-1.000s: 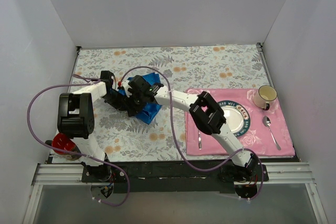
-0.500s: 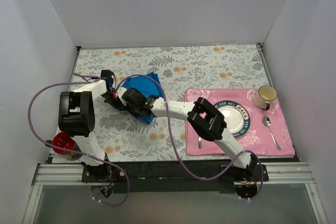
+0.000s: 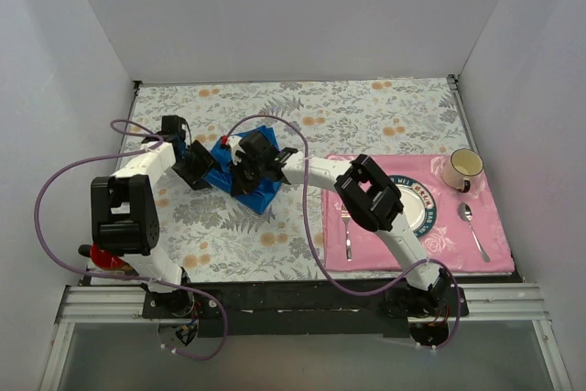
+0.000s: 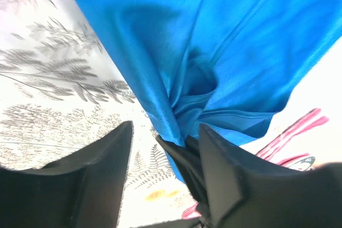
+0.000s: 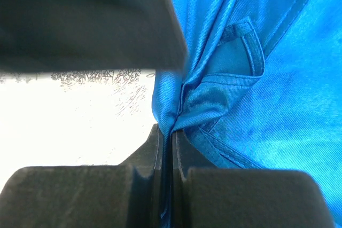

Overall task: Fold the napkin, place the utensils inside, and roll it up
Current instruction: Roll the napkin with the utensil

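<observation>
With your right gripper (image 5: pixel 166 133) pinched on a bunched edge of the napkin (image 3: pixel 262 193) and left gripper (image 4: pixel 164 136) spread, holding nothing, draw the fold across low and flat

The napkin (image 3: pixel 264 191) lies bunched on the tabletop (image 3: pixel 366 112), left of centre. To its right, toward the near edge, lies a placemat (image 3: pixel 439 249). On the placemat a plate (image 3: pixel 417 208) sits mid-mat, a mug (image 3: pixel 462 168) at the far right corner, a spoon (image 3: pixel 473 226) just right of the plate. A cup (image 3: pixel 101 261) stands at the tabletop's near left corner.
</observation>
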Controlling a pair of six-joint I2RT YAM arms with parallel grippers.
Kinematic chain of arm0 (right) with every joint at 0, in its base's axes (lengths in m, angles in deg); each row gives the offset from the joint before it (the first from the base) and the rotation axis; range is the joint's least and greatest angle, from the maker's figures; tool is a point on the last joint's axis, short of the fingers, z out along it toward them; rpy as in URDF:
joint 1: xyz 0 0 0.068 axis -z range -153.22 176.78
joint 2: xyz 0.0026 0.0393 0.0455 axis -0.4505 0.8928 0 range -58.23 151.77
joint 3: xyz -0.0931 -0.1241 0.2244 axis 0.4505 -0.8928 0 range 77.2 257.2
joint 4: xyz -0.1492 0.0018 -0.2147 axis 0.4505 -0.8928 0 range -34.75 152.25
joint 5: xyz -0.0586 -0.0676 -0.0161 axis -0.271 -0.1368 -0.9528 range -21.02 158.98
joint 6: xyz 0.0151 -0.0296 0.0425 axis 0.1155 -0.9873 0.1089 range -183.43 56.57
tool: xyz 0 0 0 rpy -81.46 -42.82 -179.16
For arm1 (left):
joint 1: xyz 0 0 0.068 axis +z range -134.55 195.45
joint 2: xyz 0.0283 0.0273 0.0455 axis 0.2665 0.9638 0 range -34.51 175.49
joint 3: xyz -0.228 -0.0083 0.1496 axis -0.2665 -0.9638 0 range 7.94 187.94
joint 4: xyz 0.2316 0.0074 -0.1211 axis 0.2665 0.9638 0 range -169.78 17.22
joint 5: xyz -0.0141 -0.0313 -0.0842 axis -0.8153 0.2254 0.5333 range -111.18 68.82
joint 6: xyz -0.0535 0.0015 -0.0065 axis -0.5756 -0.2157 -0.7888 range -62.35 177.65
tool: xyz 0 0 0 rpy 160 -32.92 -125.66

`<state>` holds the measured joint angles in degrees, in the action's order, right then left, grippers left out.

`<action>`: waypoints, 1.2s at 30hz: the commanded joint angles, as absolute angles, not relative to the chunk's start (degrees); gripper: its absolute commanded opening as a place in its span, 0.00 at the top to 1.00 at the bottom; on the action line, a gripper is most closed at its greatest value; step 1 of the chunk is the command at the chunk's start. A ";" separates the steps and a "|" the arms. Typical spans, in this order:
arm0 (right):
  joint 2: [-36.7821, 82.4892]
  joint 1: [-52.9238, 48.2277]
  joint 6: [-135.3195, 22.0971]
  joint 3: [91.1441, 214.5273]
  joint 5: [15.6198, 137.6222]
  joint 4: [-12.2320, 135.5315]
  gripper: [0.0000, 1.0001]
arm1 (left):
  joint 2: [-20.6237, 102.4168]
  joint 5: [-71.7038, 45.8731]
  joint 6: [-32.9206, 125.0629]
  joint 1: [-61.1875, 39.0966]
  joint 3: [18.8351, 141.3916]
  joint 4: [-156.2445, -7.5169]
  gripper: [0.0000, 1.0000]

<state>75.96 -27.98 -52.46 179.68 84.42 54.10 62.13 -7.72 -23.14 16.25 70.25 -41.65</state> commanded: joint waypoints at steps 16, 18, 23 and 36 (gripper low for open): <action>87.50 -17.25 -6.75 171.43 125.76 81.11 0.99 | 49.95 8.44 -26.20 16.77 58.04 -57.89 0.41; 86.88 -17.25 -4.11 168.62 125.06 85.69 0.99 | 50.30 7.22 -26.02 16.51 58.13 -57.63 0.38; 85.65 -17.25 -4.89 165.54 122.60 89.75 0.99 | 53.90 0.54 -31.54 16.51 58.13 -52.01 0.39; 83.54 -17.34 -7.09 160.35 120.75 96.87 0.99 | 61.63 -5.35 -40.79 11.06 60.06 -54.90 0.35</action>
<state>83.09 -16.73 -3.94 164.01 122.63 97.40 59.27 -2.39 -39.69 12.75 58.29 -52.53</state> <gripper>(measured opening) 0.072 0.651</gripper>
